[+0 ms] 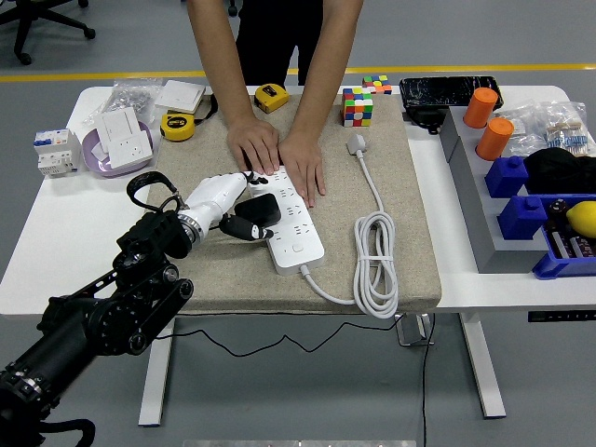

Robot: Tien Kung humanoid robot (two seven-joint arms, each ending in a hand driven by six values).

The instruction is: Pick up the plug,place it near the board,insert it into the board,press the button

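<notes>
A white power strip point(296, 226) lies on the beige mat point(400, 214). Its far end is held down by both hands of a person point(279, 154) standing across the table. The black plug point(262, 210) sits at the strip's left edge, over its sockets. My left hand point(233, 207), white with dark fingertips, reaches in from the lower left. Its fingers are at the plug's far edge and the thumb is along its near side. I cannot tell whether the plug's pins are in a socket. The right arm is out of view.
The strip's white cable point(376, 272) is coiled on the mat's right part. A Rubik's cube point(357, 105), two tape measures point(177, 126), a purple bowl point(93, 160) and a breaker point(54, 152) lie at the back and left. Blue bins point(535, 209) and orange cylinders point(494, 137) stand at the right.
</notes>
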